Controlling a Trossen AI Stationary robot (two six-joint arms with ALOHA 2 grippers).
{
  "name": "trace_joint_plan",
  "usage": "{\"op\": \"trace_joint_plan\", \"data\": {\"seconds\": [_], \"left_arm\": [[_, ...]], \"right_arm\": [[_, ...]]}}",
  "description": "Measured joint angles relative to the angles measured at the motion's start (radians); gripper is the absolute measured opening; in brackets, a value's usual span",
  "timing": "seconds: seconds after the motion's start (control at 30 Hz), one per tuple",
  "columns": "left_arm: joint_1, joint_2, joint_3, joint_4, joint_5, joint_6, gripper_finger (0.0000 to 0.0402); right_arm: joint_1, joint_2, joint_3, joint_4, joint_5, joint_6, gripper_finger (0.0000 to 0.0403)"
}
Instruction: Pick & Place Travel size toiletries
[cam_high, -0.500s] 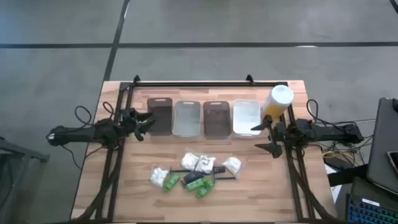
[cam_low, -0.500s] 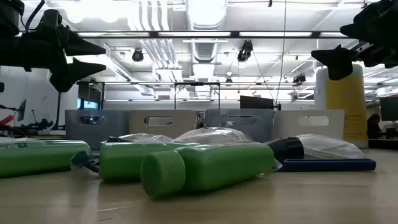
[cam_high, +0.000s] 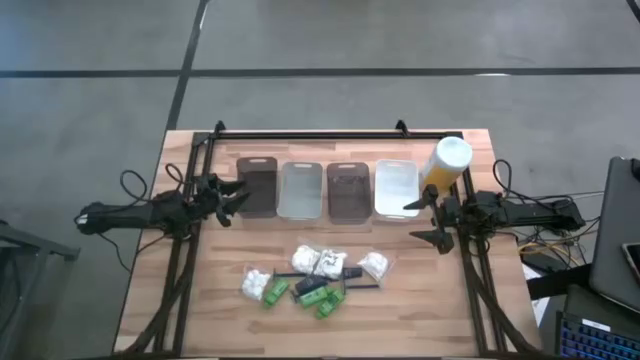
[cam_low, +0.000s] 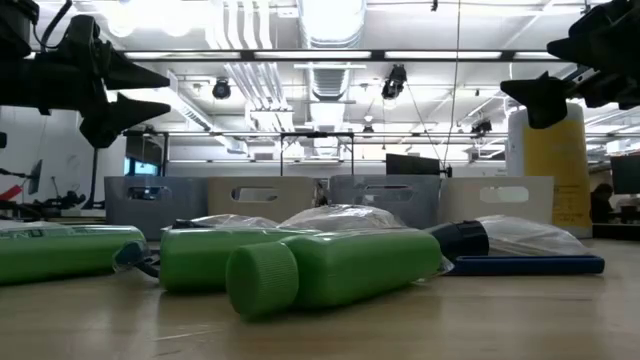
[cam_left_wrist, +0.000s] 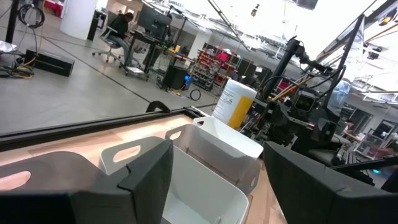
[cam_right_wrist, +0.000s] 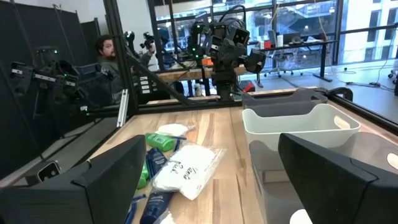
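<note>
The travel size toiletries lie in a loose pile on the near middle of the table: bright green bottles, white crinkly packets, small dark tubes and thin black sticks. My left gripper hovers open above the table's left side, beside the dark tray. My right gripper hovers open on the right, near the yellow cylinder. Both grippers sit high in the low view, the left gripper and the right gripper, well above the pile. The left gripper and the right gripper hold nothing.
Several rectangular trays, dark and clear in turn, stand in a row across the table's far half, from the dark tray to the clear tray. The tall yellow cylinder with a white cap stands at the row's right end. A person sits in the room beyond.
</note>
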Motion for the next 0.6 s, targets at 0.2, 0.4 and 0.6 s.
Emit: {"op": "trace_joint_plan", "data": {"seconds": [0.2, 0.4, 0.6], "left_arm": [[0.000, 0.000, 0.000, 0.000, 0.000, 0.000, 0.0255], [0.000, 0.000, 0.000, 0.000, 0.000, 0.000, 0.0255], [0.000, 0.000, 0.000, 0.000, 0.000, 0.000, 0.0255]], "right_arm": [[0.000, 0.000, 0.000, 0.007, 0.002, -0.064, 0.0363], [0.000, 0.001, 0.000, 0.057, -0.003, 0.043, 0.0363], [0.004, -0.001, 0.000, 0.205, 0.023, 0.632, 0.0364]]}}
